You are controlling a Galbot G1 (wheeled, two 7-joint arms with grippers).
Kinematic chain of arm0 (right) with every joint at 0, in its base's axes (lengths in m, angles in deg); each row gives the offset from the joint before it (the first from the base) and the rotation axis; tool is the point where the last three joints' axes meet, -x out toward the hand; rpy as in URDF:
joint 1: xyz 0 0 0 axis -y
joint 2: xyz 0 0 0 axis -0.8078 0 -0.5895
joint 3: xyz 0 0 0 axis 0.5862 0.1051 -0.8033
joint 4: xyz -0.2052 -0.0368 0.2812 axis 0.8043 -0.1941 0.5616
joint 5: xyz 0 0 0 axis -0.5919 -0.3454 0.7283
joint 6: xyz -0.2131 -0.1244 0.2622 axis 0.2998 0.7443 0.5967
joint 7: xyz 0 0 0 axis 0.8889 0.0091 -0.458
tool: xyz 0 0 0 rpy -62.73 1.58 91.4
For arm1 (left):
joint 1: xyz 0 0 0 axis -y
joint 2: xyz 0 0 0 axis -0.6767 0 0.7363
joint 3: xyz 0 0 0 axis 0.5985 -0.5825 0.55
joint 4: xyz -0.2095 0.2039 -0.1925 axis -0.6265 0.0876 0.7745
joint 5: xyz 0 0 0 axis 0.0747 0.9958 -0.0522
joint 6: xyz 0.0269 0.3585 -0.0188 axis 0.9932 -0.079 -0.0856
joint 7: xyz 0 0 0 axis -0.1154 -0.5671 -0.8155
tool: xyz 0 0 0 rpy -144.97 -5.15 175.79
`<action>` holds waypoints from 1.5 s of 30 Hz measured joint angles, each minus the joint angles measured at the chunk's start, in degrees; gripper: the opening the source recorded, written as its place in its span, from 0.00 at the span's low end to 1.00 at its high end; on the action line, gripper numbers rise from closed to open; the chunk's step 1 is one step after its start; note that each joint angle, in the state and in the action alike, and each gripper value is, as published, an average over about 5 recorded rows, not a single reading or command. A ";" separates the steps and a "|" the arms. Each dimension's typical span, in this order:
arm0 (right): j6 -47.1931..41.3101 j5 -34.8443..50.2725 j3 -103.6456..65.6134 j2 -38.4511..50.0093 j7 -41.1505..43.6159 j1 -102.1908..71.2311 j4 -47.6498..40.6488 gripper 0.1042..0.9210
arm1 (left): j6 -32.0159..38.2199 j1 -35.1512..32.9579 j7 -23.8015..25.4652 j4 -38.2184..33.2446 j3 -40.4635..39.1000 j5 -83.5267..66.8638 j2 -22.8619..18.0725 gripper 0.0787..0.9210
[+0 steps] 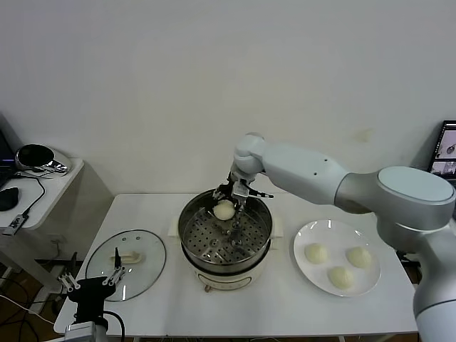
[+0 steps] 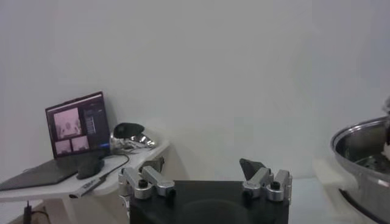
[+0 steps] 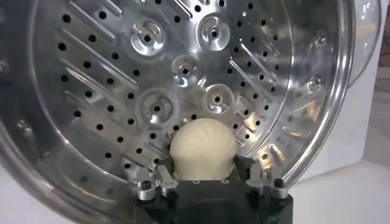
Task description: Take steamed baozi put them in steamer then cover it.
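Your right gripper (image 1: 229, 208) inside steamer (image 1: 191, 226), claw opening, letting baozi (image 3: 202, 148) sit on tray. Left gripper (image 2: 206, 182) open, waits near cover (image 1: 146, 249).

Steamer (image 2: 365, 158) cut off at edge

The right arm (image 1: 320, 174) was glossy white with grey joint bands; both hands, left hand (image 1: 91, 281) and right hand (image 1: 234, 196), were black with silver-screwed metal fingers.
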 measured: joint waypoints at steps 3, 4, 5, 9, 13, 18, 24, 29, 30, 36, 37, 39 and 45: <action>-0.25 1.19 0.40 0.30 0.06 0.95 0.62 0.87 | -0.01 0.04 -0.02 -0.05 -0.08 0.03 -0.11 0.88; -0.56 2.03 0.70 0.51 0.21 1.54 1.13 0.88 | -0.02 0.04 -0.02 -0.09 -0.09 0.03 -0.13 0.88; -1.01 3.07 1.08 0.80 0.44 2.28 1.79 0.88 | -0.04 0.04 -0.02 -0.15 -0.10 0.04 -0.14 0.88; -4.43 8.92 3.11 2.65 2.24 6.41 5.58 0.88 | -0.19 -0.04 -0.01 -0.49 -0.03 0.02 -0.10 0.88; -10.51 16.23 5.49 5.88 5.38 11.62 10.39 0.88 | -0.41 -0.17 0.01 -0.92 0.14 -0.04 0.19 0.88; -20.39 24.59 8.20 12.04 9.05 18.08 17.36 0.88 | -0.58 -0.20 0.05 -1.20 0.47 -0.28 0.79 0.88; -32.80 30.73 11.86 21.87 10.80 23.58 26.41 0.88 | -0.70 0.19 0.15 -1.35 -0.05 -0.28 1.13 0.88; -41.46 32.82 14.44 31.24 10.60 25.19 32.97 0.88 | -0.71 0.61 0.18 -1.16 -0.63 -0.17 1.35 0.88; -42.89 32.93 14.77 33.04 10.46 25.16 33.96 0.88 | -0.71 0.69 0.19 -1.10 -0.67 -0.16 1.41 0.88; -48.90 32.15 14.43 41.99 9.84 21.52 37.68 0.88 | -0.92 1.14 0.28 -0.93 -0.73 0.05 1.61 0.88; -49.53 31.83 13.83 43.03 9.79 20.27 37.96 0.88 | -0.97 1.20 0.29 -0.92 -0.70 0.07 1.60 0.88; -50.48 31.04 12.17 44.69 9.78 17.27 38.26 0.88 | -1.05 1.27 0.31 -0.85 -0.58 0.10 1.54 0.88; -51.86 27.45 4.71 47.65 9.54 5.79 37.06 0.88 | -1.11 1.23 0.32 -0.47 0.15 0.07 1.45 0.88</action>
